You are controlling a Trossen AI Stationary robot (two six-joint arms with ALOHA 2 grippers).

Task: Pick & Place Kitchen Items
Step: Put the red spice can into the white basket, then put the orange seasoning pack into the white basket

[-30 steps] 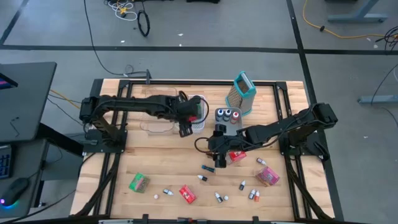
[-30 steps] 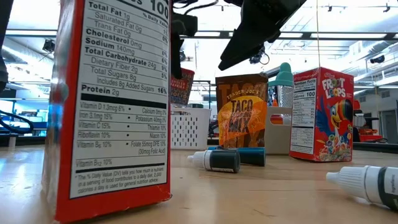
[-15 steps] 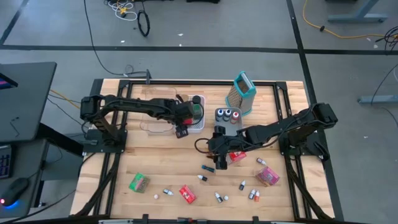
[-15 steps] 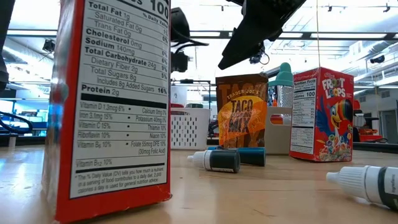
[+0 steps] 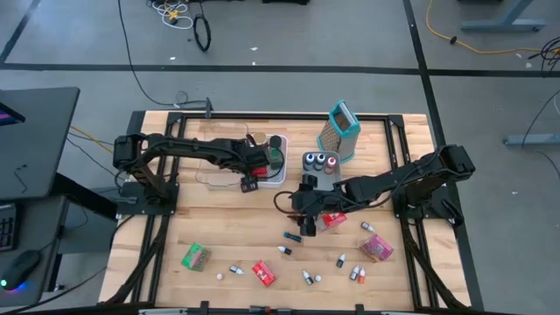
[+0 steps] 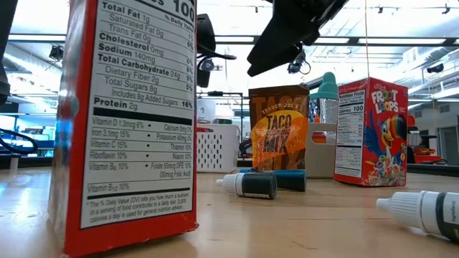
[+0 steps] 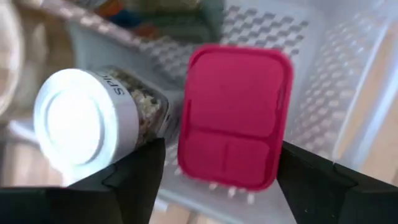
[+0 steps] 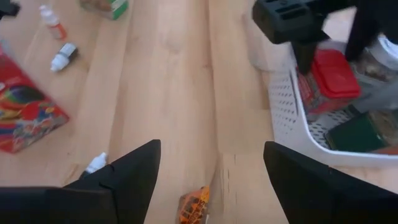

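Nutrition facts panel on red box (image 6: 129, 122) — "Trader Joe's Taco" packet (image 6: 278, 127) — "Froot Loops" box (image 6: 371, 131).

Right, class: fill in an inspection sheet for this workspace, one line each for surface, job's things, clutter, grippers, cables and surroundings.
Surface: wooden table, slatted.
Job's things: red-lidded container and white-capped spice jar in the white basket; green packet, red packet, pink packet and small bottles along the near edge.
Clutter: grater with teal top.
Grippers: left gripper open by the basket; right gripper open over mid-table.
Cables: on the floor behind.
Surroundings: desk at left.
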